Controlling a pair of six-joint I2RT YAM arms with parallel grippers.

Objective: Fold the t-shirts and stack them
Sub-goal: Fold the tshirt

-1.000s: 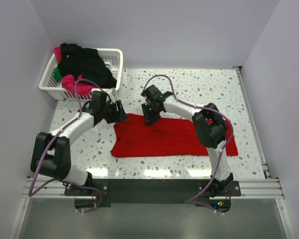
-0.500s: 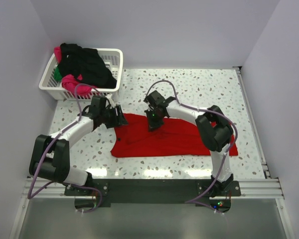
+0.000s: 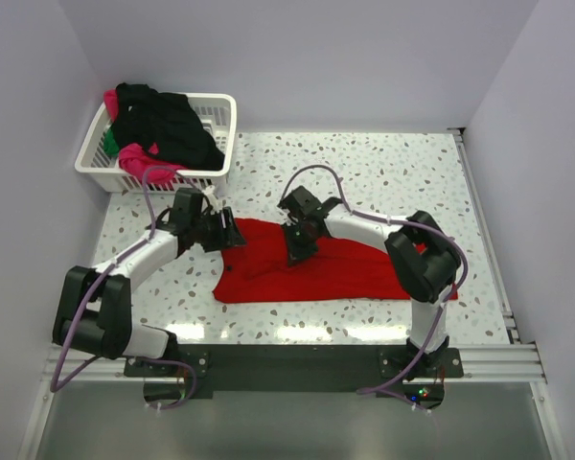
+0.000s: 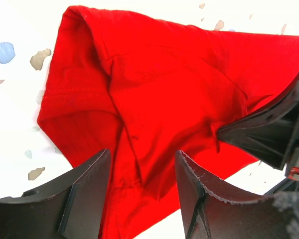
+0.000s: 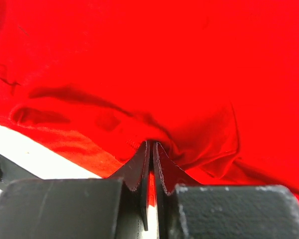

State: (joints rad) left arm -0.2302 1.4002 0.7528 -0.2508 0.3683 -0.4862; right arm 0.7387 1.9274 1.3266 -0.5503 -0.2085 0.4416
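Fold starting: pinches middle of red t-shirt [image 3: 350, 273] with clamped right gripper [image 5: 150, 145]; hovers left gripper [image 4: 142, 158] wide over its left end. Next: close left, lift together.

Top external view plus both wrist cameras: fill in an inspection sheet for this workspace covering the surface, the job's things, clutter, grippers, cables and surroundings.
Surface: pale speckled table.
Job's things: red t-shirt lies spread and creased on the table; black cloth, pink cloth and green cloth are heaped in the white basket at the far left corner.
Clutter: nothing seen.
Grippers: left gripper is open over the shirt's left edge; right gripper is shut on a pinch of the red t-shirt.
Cables: purple cable loops along each arm; no snag seen.
Surroundings: plain pale walls on three sides; metal rail at the near edge.
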